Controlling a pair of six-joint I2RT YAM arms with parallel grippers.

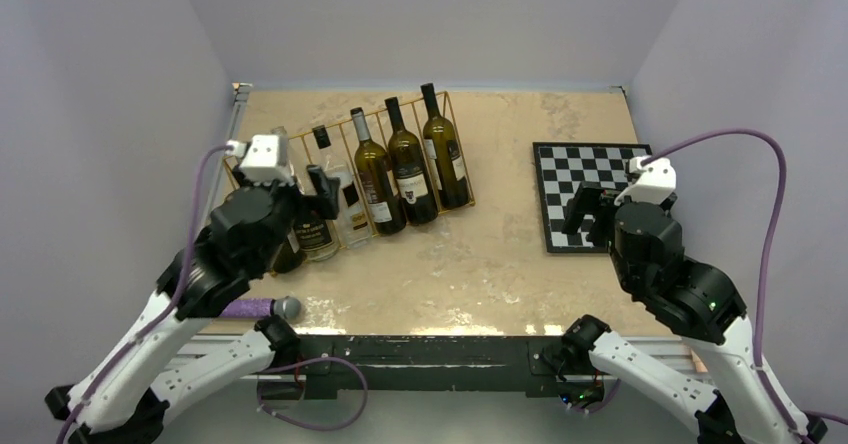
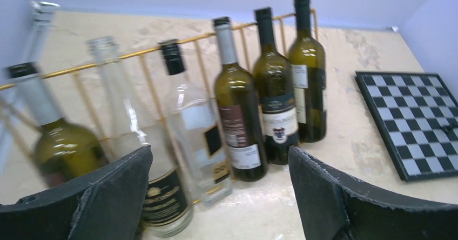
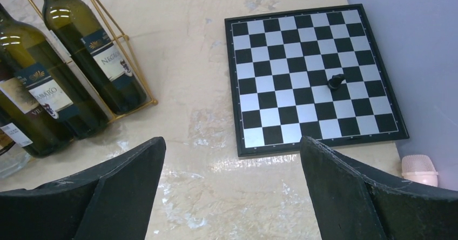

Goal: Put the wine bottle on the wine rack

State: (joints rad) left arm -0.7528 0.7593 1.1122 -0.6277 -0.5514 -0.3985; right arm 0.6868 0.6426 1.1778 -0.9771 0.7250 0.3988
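1. The left end effector (image 2: 220, 149) has its fingers wide apart and holds nothing. It hangs just in front of the near left end of the wine rack (image 2: 135, 53), touching no bottle.
2. The right end effector (image 3: 232, 140) is likewise spread and empty, above the near left part of a chessboard (image 3: 313, 78).
3. The gold wire rack holds a row of bottles, one to a slot.
4. The green wine bottle (image 2: 59, 148) lies in a slot at the left end, just behind the left finger, and is blurred in the left wrist view.
5. Next come clear glass bottles (image 2: 194, 132), then three dark bottles (image 1: 412, 169) at the right end.
6. All the bottles recline side by side, long axes parallel, with necks towards the far wall and bases at the near rail.
7. One black chess piece (image 3: 336, 81) stands on the board.
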